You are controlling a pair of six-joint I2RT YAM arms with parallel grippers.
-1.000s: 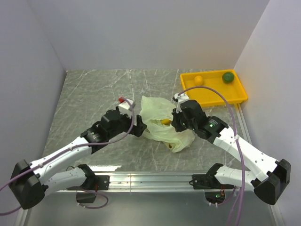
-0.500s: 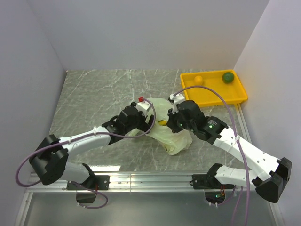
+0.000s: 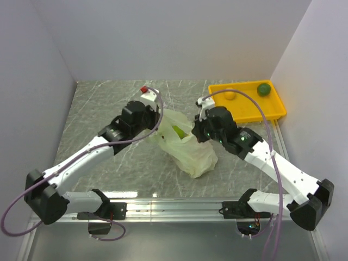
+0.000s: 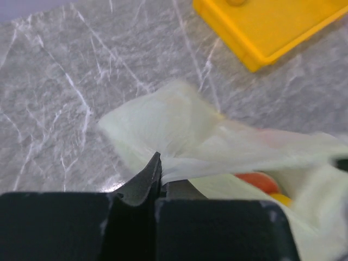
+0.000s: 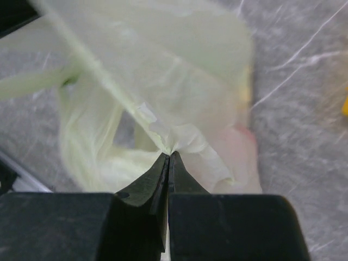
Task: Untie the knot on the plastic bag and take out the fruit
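at table (image 3: 103, 106) centre, the plastic bag (image 3: 194, 159) stretches 9-to-3 between left gripper (image 3: 157, 124) and right gripper (image 3: 199, 132), each pinched tight on its film.

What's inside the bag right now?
Inside the bag, the top view shows a light green fruit; the left wrist view shows a red piece and a yellow piece. Anything deeper is hidden by crinkled film.

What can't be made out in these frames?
Knot: none of the views shows it; folds of the translucent pale green plastic bag hide whether it is tied.
Toy fruit: blurred colour patches through the film, both wrist views; count unclear.
Yellow plastic tray: cut by left wrist view's top edge.
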